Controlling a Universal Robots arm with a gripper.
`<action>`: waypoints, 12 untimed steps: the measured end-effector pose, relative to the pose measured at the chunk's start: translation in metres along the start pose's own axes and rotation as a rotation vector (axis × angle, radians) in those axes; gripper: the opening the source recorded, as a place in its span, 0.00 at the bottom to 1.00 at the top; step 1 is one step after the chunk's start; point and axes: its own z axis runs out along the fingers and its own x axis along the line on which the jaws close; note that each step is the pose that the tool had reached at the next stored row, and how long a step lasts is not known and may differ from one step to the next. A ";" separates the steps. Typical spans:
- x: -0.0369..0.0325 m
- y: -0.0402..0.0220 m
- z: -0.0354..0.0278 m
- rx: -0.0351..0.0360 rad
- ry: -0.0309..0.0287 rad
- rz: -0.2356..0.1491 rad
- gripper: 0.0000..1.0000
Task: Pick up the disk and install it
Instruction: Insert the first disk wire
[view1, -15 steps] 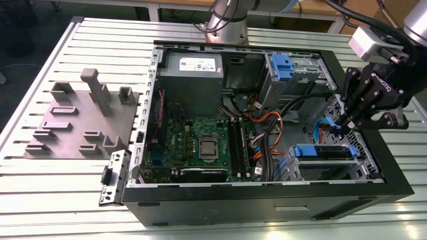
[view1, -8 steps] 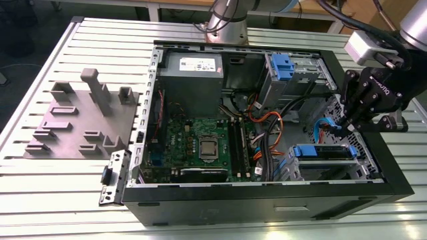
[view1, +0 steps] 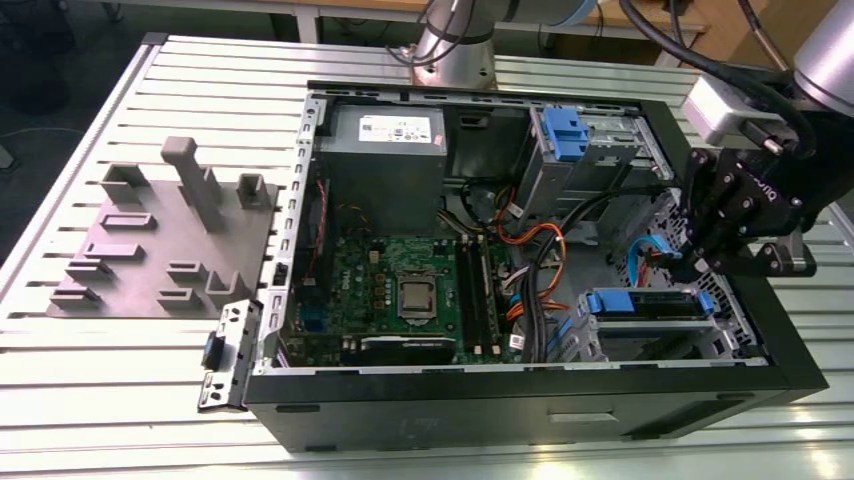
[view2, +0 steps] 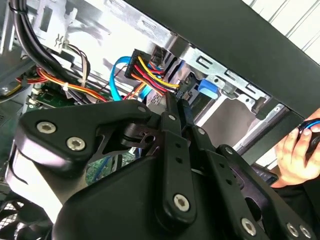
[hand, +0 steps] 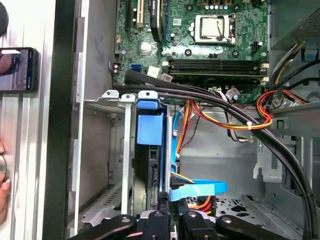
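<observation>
The disk (view1: 647, 303), framed by its blue carrier, sits in the metal drive cage (view1: 650, 340) at the front corner of the open computer case, on the exterior view's right. In the first wrist view the disk (hand: 149, 129) is seen edge-on, slotted between the cage walls. My black gripper (view1: 694, 268) hangs just above and behind it, fingers close together. Its fingertips (view2: 172, 107) grip a plug with red, yellow and black wires (view2: 150, 72). A blue flat cable (hand: 197, 190) crosses in front of the gripper (hand: 171, 217).
A second blue caddy (view1: 563, 135) sits in the upper bay beside the grey power supply (view1: 387, 135). The motherboard (view1: 400, 290) and thick black cables (hand: 225, 107) fill the case. A grey fixture (view1: 167, 235) lies on the slatted table. A person's hand (view2: 295, 150) is just outside the case wall.
</observation>
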 end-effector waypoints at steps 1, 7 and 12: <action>0.0011 0.0007 0.0002 0.0025 0.0000 0.000 0.16; 0.0068 0.0063 0.0013 0.0199 0.0005 -0.003 0.16; 0.0075 0.0123 0.0018 0.0410 0.0009 -0.005 0.16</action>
